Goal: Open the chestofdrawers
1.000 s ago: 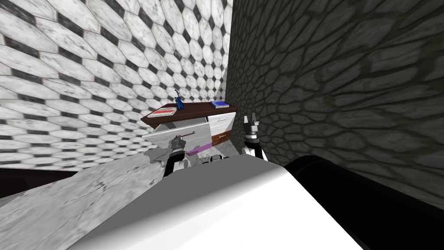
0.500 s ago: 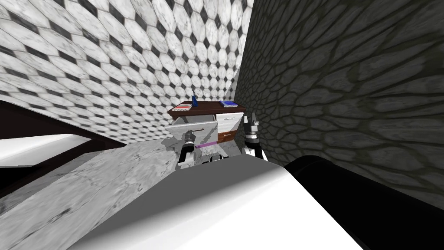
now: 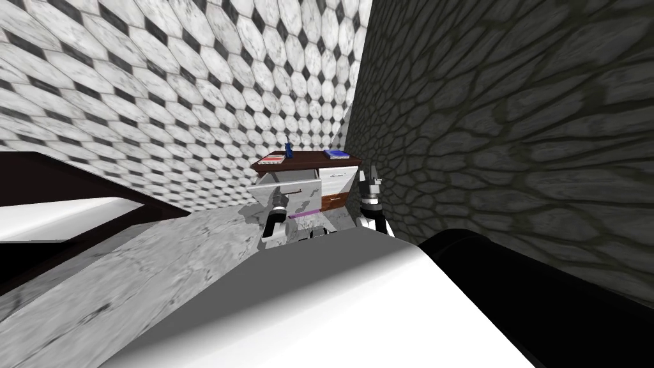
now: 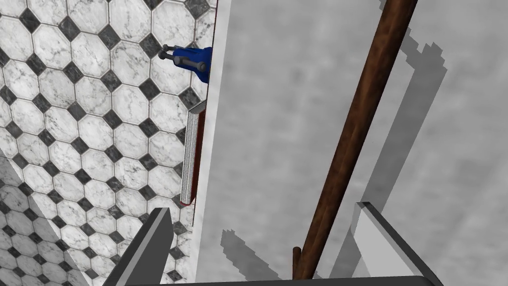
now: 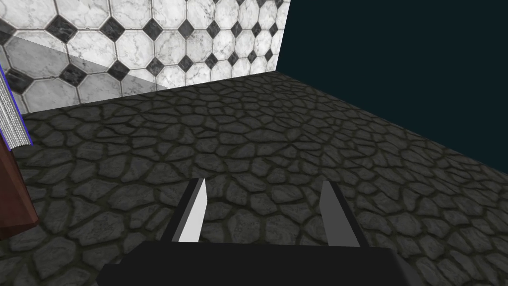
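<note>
Standing in the corner between tiled wall (image 3: 191, 96) and stone wall (image 3: 511, 128), the chest of drawers (image 3: 335, 180) has its upper left drawer (image 3: 290, 190) drawn out. At the drawer front, the left gripper (image 4: 263, 208) is spread wide, the brown handle (image 4: 357, 129) between its fingers, unclamped. Beside the chest's right edge, near the stone wall, the right gripper (image 3: 369, 174) stands upright, fingers apart.

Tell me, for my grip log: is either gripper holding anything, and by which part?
Nothing is held. The left gripper is open, its fingers either side of the drawer handle without pressing it; the right gripper is open too.
</note>
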### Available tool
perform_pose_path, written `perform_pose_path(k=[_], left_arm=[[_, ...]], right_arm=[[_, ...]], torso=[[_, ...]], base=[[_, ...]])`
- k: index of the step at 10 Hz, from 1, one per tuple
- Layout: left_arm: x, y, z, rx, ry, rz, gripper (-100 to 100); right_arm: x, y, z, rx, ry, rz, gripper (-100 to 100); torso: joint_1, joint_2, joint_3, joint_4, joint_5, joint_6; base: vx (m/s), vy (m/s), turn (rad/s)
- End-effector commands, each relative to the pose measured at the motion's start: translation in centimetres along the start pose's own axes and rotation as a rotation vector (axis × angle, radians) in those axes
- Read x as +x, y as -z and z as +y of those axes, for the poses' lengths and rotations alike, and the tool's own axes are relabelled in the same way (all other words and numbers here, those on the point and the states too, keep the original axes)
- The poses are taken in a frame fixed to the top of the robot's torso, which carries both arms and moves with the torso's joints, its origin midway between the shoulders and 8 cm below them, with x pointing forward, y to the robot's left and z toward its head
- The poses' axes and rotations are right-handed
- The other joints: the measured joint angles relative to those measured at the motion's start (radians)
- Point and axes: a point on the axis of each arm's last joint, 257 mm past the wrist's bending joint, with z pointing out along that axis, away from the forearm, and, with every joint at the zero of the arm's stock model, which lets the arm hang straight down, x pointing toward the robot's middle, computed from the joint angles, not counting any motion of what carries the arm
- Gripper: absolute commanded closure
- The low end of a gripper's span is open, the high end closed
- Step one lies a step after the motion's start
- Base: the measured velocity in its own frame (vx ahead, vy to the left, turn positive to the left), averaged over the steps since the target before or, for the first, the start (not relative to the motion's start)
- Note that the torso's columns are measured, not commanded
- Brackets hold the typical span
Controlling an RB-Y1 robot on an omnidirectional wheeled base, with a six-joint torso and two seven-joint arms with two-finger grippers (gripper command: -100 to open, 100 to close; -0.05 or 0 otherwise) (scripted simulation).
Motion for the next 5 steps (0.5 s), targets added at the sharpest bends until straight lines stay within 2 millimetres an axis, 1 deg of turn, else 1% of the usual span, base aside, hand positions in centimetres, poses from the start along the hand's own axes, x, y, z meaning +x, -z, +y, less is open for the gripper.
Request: perform_pose_path(k=[1,5], left_arm=[[0.1,-0.2,-1.4,-0.001,0.001,-0.003,-100],[0.4,-0.2,-3.6,0.0,0.002,-0.009,-100]], right_arm=[[0.0,0.0,0.0,0.0,0.0,0.0,0],[0.0,0.0,0.0,0.0,0.0,0.0,0]], torso=[[0.0,0.0,0.0,0.0,0.0,0.0],[-0.001,0.005,0.002,0.004,-0.002,-0.001]], base=[[0.006,0.005,-0.012],[0.003,0.002,-0.015]])
